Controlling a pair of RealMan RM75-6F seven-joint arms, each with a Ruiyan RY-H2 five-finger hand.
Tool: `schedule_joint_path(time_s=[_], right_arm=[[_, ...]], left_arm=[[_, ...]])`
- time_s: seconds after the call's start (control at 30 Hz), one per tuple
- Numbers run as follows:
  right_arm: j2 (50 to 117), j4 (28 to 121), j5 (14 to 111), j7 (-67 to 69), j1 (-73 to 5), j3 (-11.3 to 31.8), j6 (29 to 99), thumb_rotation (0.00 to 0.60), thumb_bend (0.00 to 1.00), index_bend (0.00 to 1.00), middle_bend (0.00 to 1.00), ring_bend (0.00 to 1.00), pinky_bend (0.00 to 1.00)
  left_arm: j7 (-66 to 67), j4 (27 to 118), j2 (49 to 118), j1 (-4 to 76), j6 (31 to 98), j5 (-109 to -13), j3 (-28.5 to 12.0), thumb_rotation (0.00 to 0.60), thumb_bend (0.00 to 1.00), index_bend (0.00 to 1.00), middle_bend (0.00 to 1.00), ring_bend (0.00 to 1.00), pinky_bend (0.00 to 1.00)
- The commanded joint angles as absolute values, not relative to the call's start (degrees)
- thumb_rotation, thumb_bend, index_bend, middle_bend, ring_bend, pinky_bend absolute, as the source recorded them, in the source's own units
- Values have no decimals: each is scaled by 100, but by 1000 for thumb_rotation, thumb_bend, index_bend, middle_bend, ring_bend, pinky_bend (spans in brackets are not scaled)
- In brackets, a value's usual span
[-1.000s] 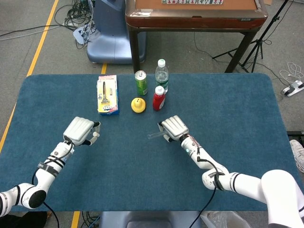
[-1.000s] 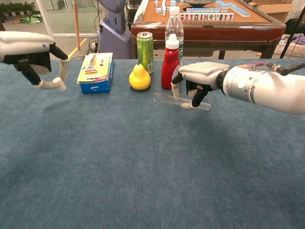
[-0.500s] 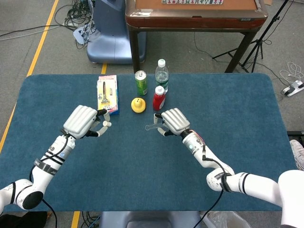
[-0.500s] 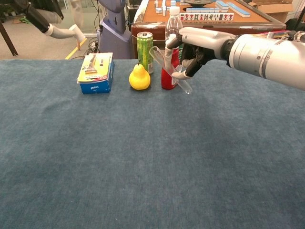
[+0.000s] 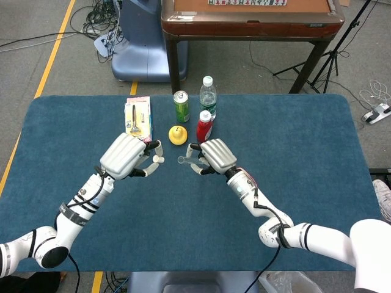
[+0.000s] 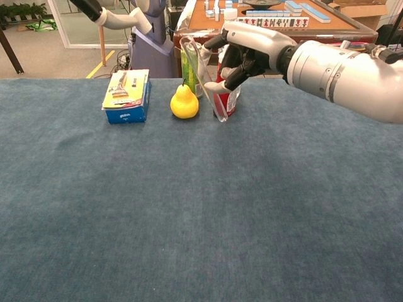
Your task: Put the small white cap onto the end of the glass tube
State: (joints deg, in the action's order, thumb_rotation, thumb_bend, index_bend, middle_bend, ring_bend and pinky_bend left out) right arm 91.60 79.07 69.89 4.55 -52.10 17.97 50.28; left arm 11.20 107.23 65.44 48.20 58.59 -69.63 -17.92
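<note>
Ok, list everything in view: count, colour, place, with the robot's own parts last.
Glass tube: one, clear, held tilted in the right hand above the table.
White cap: one, at the left hand's fingertips.
Pear: one, yellow, back centre of the table.
Soda can: one, green, behind the pear.
Sauce bottle: one, red, right of the pear.
Water bottle: one, clear, behind the sauce bottle.
Box: one, yellow and blue, left of the can.
Table: one, blue cloth.
Left hand: raised, facing the right.
Right hand: grips the tube.

A robot lab: taped concrete floor [image 5: 55,46], loose cables [image 5: 98,18], tripod [image 5: 342,55], mahjong table [image 5: 250,18].
</note>
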Motion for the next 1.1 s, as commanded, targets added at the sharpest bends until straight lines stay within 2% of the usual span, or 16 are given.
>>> schedule_joint_path(time_s=[0.03,1.1], right_arm=[[9218,7868,7002,526,-5246,1823,5028,600,430,808,1000,1000,1000],[9370,7834,6860,473,-5347,1833,5022,600,451,815,1000,1000,1000]], left_arm=[[1294,10643,6656,4889,5958,-7058,-1789,600,295,543,1000,1000,1000],[2157,10500,7232,5219,6139,-7280,-1654,600,295,544,1000,1000,1000]])
